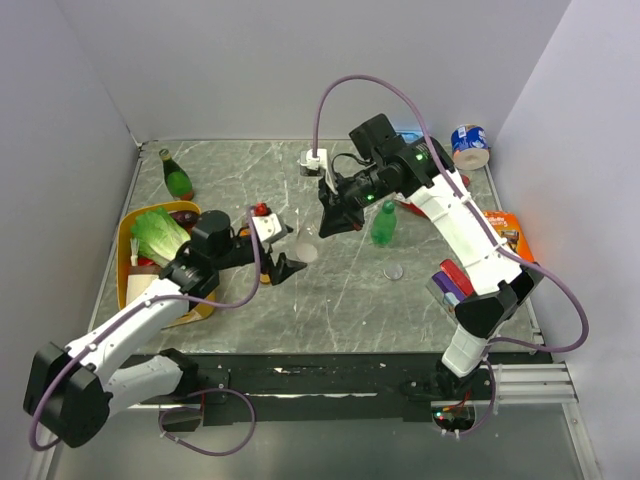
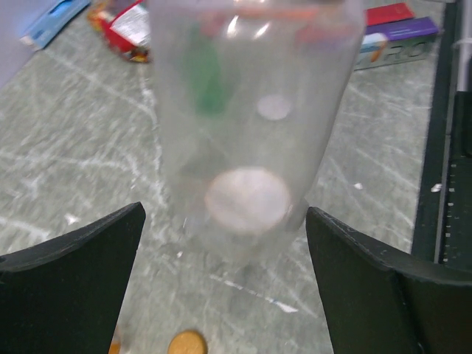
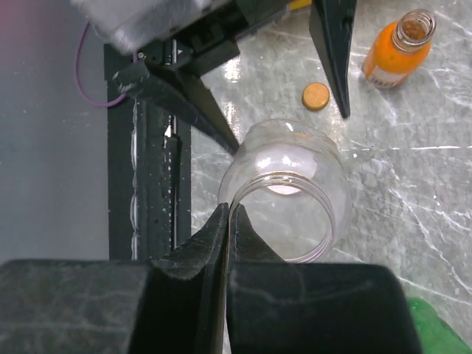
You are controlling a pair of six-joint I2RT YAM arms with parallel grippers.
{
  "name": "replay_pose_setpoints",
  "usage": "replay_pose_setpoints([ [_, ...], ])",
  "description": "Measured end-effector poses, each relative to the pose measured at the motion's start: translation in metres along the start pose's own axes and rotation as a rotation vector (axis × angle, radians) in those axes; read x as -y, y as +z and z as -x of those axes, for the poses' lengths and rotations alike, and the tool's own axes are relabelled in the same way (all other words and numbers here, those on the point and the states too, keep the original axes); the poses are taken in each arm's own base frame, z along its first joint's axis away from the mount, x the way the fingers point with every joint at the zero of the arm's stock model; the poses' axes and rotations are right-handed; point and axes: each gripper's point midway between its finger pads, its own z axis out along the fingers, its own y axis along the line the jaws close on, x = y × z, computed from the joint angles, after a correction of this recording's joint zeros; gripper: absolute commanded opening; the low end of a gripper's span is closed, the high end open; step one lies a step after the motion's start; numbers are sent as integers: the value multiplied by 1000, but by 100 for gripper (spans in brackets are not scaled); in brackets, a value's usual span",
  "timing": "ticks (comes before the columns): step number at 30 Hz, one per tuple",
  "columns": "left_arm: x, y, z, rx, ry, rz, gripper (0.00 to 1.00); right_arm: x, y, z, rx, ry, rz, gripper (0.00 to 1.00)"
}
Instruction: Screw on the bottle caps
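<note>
Two grippers meet at the clear bottle point(image 3: 284, 192): left gripper point(image 2: 225, 243) open astride it, right gripper point(image 3: 227, 221) closed at its 9 o'clock rim (orange cap point(image 3: 316, 96) nearby).

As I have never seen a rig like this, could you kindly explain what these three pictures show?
These are two robot arms bolted to a marbled table. The wide picture looks down from above and behind them. The other two come from a camera on each wrist. The left pincer is open, its fingers either side of an uncapped clear bottle without touching it. The right pincer is closed with its tip at that bottle's rim; I cannot tell whether it nips the rim. Nearby stand an open orange bottle and a green bottle. An orange cap and a clear cap lie loose. A yellow tray of vegetables sits on the left.
</note>
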Motion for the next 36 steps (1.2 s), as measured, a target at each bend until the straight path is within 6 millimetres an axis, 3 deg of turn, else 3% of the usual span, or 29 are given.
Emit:
replay_pose_setpoints([
  [7,17,22,23,29,8,-115,99,-6,3,7,20,0,32,0],
  [19,28,30,20,11,-16,-190,69,-12,5,9,32,7,65,0],
  [22,29,30,20,9,-20,-193,59,-12,5,8,31,11,66,31],
  [24,29,30,20,9,-21,-194,54,-12,5,8,30,14,65,58],
  [28,29,30,19,6,-23,-194,52,-10,4,7,25,6,51,82],
  [29,29,30,19,5,-24,-194,51,-8,2,7,24,5,41,94],
  [33,29,26,12,-19,-37,-177,9,-7,-16,9,64,-52,-48,98],
  [34,30,25,10,-25,-38,-175,3,-9,-26,5,76,-67,-88,96],
  [36,32,20,6,-35,-32,-172,1,-14,-45,-6,103,-109,-170,85],
])
